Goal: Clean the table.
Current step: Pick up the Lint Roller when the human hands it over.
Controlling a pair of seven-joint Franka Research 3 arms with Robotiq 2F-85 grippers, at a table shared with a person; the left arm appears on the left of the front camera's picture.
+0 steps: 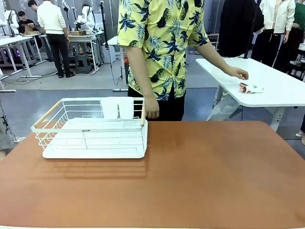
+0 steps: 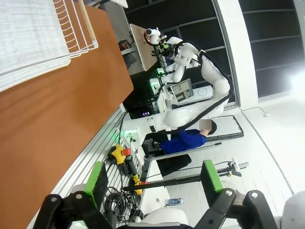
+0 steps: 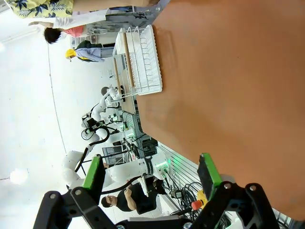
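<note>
The reddish-brown table (image 1: 200, 176) fills the front view, and its top is bare apart from a white dish rack (image 1: 93, 129) at the far left. The table (image 2: 43, 124) and a corner of the rack (image 2: 43, 33) also appear in the left wrist view. There my left gripper (image 2: 155, 179) hangs open off the table's edge with nothing between its green-padded fingers. The right wrist view shows my right gripper (image 3: 152, 174) open and holding nothing, near the edge of the table (image 3: 228, 95), with the dish rack (image 3: 143, 62) farther off.
A person in a yellow patterned shirt stands at the far side; one hand (image 1: 151, 110) rests by the rack, the other hand (image 1: 237, 72) lies on a white table (image 1: 267, 83) next to a small white-and-red item (image 1: 250, 88). Cables and equipment (image 2: 126, 164) lie below the table's edge.
</note>
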